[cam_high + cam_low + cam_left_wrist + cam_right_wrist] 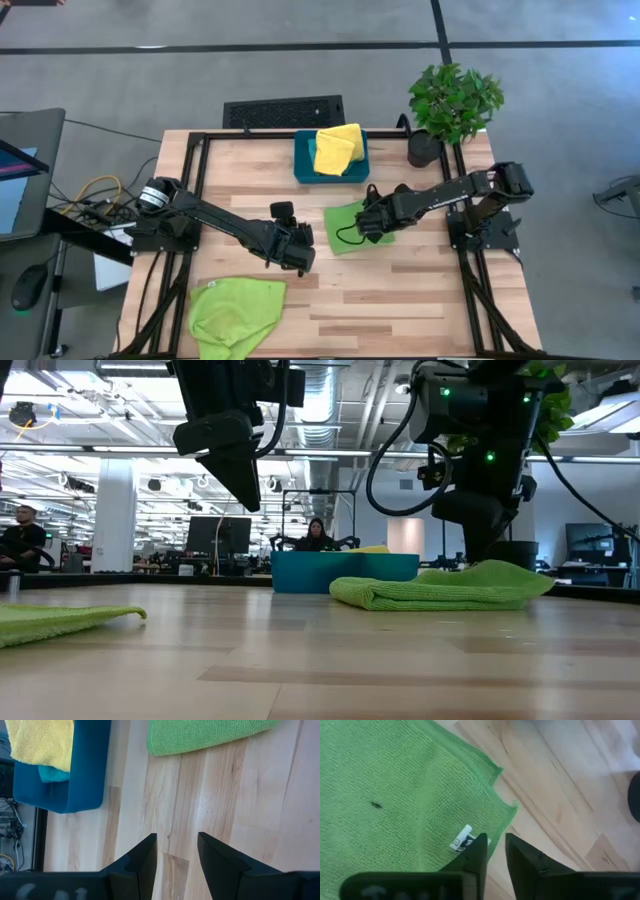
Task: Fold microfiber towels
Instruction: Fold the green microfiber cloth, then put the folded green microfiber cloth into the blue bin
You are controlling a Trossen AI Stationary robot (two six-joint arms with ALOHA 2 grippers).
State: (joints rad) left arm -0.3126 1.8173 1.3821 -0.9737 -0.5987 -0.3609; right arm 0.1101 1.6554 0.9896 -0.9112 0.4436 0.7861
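Near the bench centre, toward the right side, a folded lime towel [352, 226] lies flat; the right gripper [494, 851] is low over its right-hand corner, jaws parted a little, nothing pinched between them. A small white label [462, 839] sits by that corner, right at the jaw tips.

Left gripper [176, 852] hangs above bare wood left of that towel, jaws spread, empty.

Other towels: second lime one [235, 310] crumpled at the front-left edge, unfolded. Yellow towel [338, 148] heaped in the teal bin [304, 165] at the back edge, with a teal cloth [52, 774] under it.

Risks, as I read it:
- The right jaws are so close to the hem that pile or the label could snag on lifting, dragging the top layer and undoing the fold.
- The fold looks slightly off; corner layers are staggered in the right wrist view, so it may spring open.
- The front-left towel overhangs the bench edge a bit in the high view; a bad pull could slide it off.

Materials: looped microfiber, soft, limp, grippy on itself. Bin rigid, smooth, rectangular. Bench is pale butcher-block wood, slick; cloth will slide rather than hold when pushed.
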